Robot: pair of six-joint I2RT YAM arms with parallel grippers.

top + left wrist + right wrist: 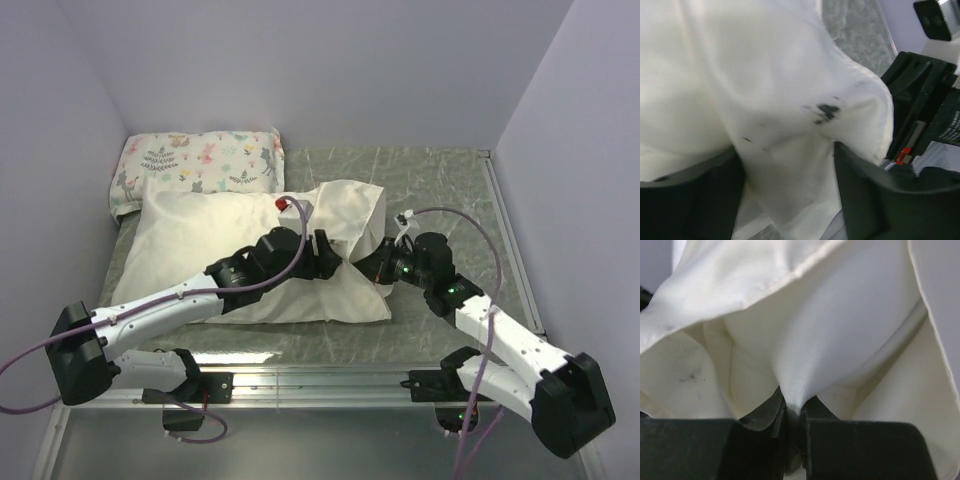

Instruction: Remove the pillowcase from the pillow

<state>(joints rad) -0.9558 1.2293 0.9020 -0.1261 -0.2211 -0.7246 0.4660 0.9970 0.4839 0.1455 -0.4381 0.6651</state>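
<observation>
1. Top external view is showing a grey marbled table [440,175] carrying everything, with pale walls [300,60] rising behind it and on both sides.
2. The case [200,230] is lying across the left and middle of the table. It is cream and wrinkled, and its right end is bunching up where the two arms are meeting.
3. The pillow [840,330] is sitting inside the case. The right wrist camera is looking into the open mouth, where a whiter bulge is showing under the hemmed cream edge.
4. A floral pillow [200,160] is lying at the back left, touching the far edge of the case.
5. The left arm [170,300] is reaching over the near part of the case towards its right end. The right arm [500,335] is coming in from the right side.
6. The left gripper [785,170] is standing wide, with a drooping fold of the case hanging between its fingers. Whether they are pressing it I cannot tell.
7. The right gripper [794,425] is standing narrow, pinching a fold of the whiter fabric, which is looking like the pillow's.
8. Dark smudges [826,111] are marking the case just above the left gripper.
</observation>
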